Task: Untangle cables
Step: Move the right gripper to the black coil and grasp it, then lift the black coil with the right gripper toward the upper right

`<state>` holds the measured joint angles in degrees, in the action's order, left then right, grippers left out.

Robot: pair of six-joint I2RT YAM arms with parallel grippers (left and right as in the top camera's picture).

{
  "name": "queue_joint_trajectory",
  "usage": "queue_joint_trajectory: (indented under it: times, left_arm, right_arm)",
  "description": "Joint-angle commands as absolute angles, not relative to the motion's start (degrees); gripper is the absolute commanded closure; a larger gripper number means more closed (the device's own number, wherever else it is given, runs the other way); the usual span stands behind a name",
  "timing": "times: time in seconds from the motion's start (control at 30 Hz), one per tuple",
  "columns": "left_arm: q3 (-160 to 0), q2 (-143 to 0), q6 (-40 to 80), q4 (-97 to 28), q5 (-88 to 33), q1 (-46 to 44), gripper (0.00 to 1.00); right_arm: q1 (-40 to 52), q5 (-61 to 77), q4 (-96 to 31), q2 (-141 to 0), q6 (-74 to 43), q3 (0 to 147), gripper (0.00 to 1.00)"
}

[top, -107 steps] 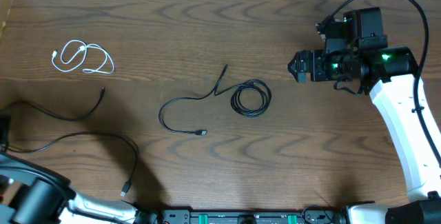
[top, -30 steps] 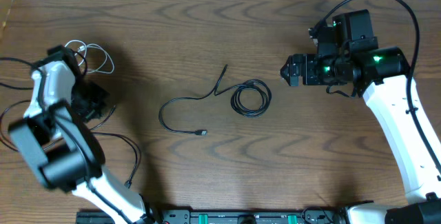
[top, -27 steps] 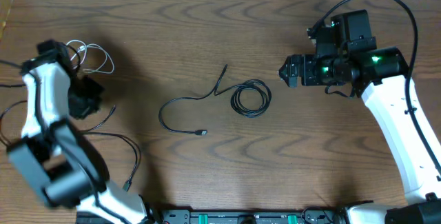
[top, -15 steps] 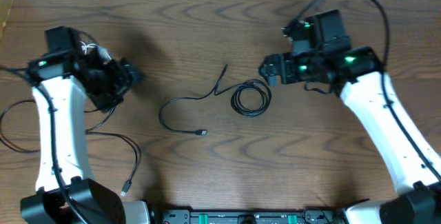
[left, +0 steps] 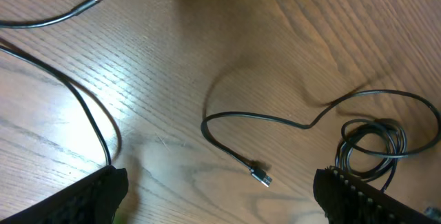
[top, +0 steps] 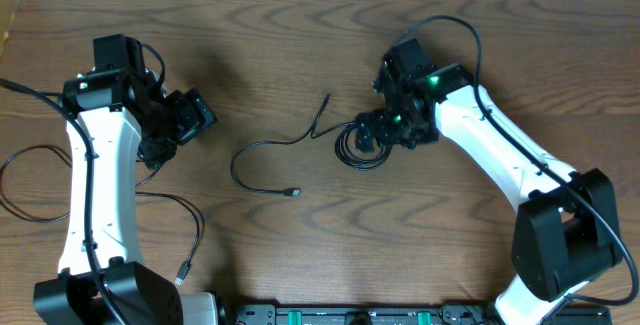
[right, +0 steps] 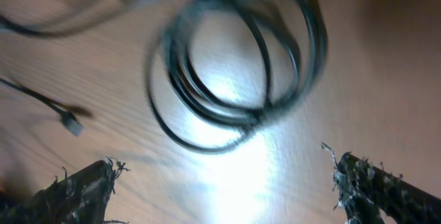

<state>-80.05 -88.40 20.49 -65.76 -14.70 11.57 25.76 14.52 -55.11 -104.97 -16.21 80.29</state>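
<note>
My main worry is the coiled black cable (top: 362, 145) in the middle of the table (top: 300, 25). The right gripper (top: 378, 133) hangs directly over it, and the loops lie on top of each other. If the fingers close there, I think they could catch several turns at once. A pull would then drag the whole coil, or tighten it, instead of opening it. The right wrist picture is also blurred, so I cannot judge how high the fingertips stand above the wood; they might scrape the table. The free end with its plug (top: 292, 194) lies apart to the left of the coil, and it could whip around if the coil is lifted fast. A second black cable (top: 196, 227) lies near the left arm, which could snag it.

The right gripper is spread fully wide. The coil lies between and ahead of its fingers (right: 83, 189), and it grips nothing; I cannot tell if it touches a loop. The left gripper (top: 192, 117) is also spread wide and empty, above bare wood, with the plug in sight ahead of it.
</note>
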Motion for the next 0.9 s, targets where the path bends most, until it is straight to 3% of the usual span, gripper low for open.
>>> queue_joint_trajectory:
  times: [0.0, 0.2, 0.43, 0.47, 0.73, 0.87]
  left_arm:
    - [-80.07, -89.06, 21.08, -65.98, -13.41, 11.7, 0.08]
    - [-80.07, -89.06, 21.1, -65.95, -13.41, 11.7, 0.07]
    - [-80.07, -89.06, 21.1, -65.95, -13.41, 11.7, 0.05]
    - [-80.09, -89.06, 21.1, -65.98, -13.41, 11.7, 0.0]
    - [-80.09, -89.06, 21.1, -65.95, -13.41, 11.7, 0.01]
    - [-80.09, -89.06, 21.1, -65.95, -13.41, 11.7, 0.01]
  right_arm:
    - [25.5, 12.71, -58.08, -105.01, -18.76, 80.44, 0.01]
    - [27.44, 13.98, -58.41, -105.14, -19.0, 79.46, 0.01]
    - [31.46, 13.43, -47.2, -105.14, -33.71, 71.42, 0.02]
    - [31.73, 13.41, -44.23, -105.14, -35.73, 69.17, 0.03]
    - [31.27, 12.95, -37.74, -105.12, -37.69, 65.93, 0.32]
    - [30.26, 10.96, -36.45, -105.12, -37.67, 65.95, 0.37]
